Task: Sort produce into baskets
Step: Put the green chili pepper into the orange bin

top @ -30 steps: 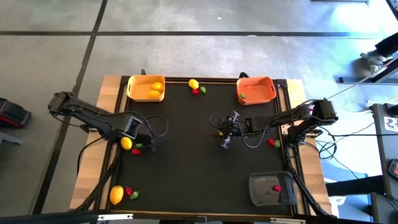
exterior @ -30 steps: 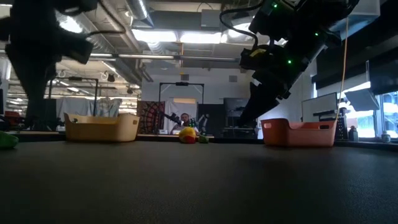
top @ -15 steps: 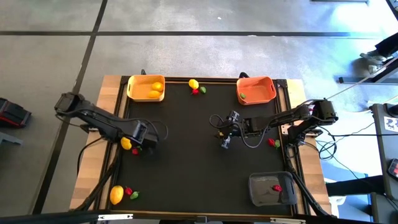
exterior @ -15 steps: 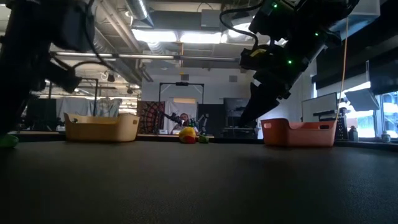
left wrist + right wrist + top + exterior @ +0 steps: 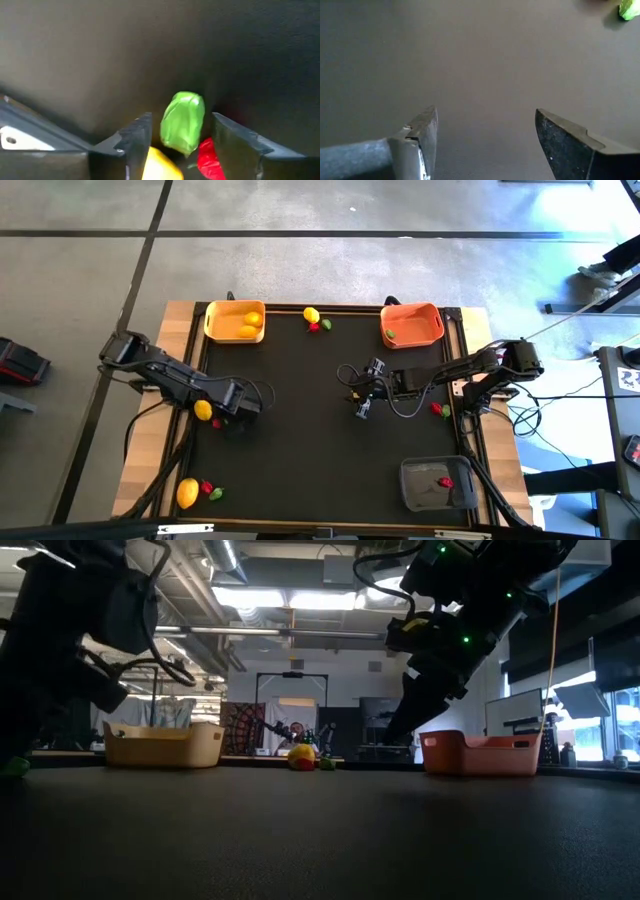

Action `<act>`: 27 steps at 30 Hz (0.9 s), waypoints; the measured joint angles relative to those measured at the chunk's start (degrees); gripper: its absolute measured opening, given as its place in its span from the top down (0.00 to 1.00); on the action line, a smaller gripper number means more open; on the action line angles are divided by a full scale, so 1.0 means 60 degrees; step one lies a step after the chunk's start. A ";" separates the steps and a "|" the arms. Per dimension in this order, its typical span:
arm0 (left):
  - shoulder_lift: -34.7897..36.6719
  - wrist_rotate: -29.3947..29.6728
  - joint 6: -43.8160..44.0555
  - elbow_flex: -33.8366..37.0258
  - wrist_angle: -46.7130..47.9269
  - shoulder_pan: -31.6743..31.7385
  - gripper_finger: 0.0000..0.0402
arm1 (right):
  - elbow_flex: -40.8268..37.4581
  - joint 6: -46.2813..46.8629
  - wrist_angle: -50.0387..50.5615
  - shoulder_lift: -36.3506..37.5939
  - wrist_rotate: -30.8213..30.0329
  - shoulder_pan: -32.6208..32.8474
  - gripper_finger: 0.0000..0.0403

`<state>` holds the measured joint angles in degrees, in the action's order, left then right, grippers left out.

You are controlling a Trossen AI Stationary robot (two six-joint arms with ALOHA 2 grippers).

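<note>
A glossy green piece [image 5: 182, 121], oval and lumpy, is seen standing between the two dark fingers [image 5: 135, 142] of the left tool [image 5: 182, 145], with a gap on either side; whether it is touched by them cannot be told. Just beside it, a yellow piece [image 5: 159, 165] and a red piece [image 5: 209, 159] are crowded against the fingers. From above, the left tool [image 5: 232, 402] is placed low at the left edge of the dark table [image 5: 320, 440], by a lemon [image 5: 203, 411].

The right tool [image 5: 485, 145] is held wide and empty over bare mat near the table's middle, a green scrap [image 5: 629, 10] lying well apart from it.

The yellow-orange basket [image 5: 234, 321] is set at the far left corner with yellow pieces inside, the orange-red basket [image 5: 412, 324] at the far right with one green piece, and the dark grey basket [image 5: 436, 484] at the near right corner with a red piece. Another cluster [image 5: 316, 319] lies between the far baskets, and one [image 5: 198, 492] at the near left corner. The central mat is left open.
</note>
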<state>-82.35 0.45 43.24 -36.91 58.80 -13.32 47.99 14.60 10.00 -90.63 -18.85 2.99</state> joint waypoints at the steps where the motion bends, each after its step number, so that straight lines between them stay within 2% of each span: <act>1: -0.0004 0.0024 -0.0136 0.0000 -0.0116 0.0007 0.56 | 0.0000 -0.0013 0.0000 0.0000 0.0000 -0.0002 0.34; 10: -0.0004 0.0259 -0.0725 0.0000 -0.0196 0.0004 0.76 | 0.0000 0.0042 0.0026 0.0000 0.0045 -0.0002 0.34; 13: 0.0105 0.0275 -0.0791 -0.0011 -0.0235 0.0004 0.80 | 0.0000 0.0058 0.0001 0.0000 0.0508 -0.0002 0.34; 23: 0.0639 0.0313 -0.1366 -0.0651 -0.0221 0.0004 0.81 | 0.0000 -0.0009 0.0085 0.0057 0.0529 0.0009 0.34; 27: 0.1001 0.0734 -0.1507 -0.1064 -0.0299 0.0004 0.81 | 0.0000 -0.0134 0.0333 0.0402 0.0744 0.0078 0.34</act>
<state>-76.34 4.85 34.20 -43.29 57.01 -13.30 47.99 13.80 12.00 -88.22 -14.39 3.47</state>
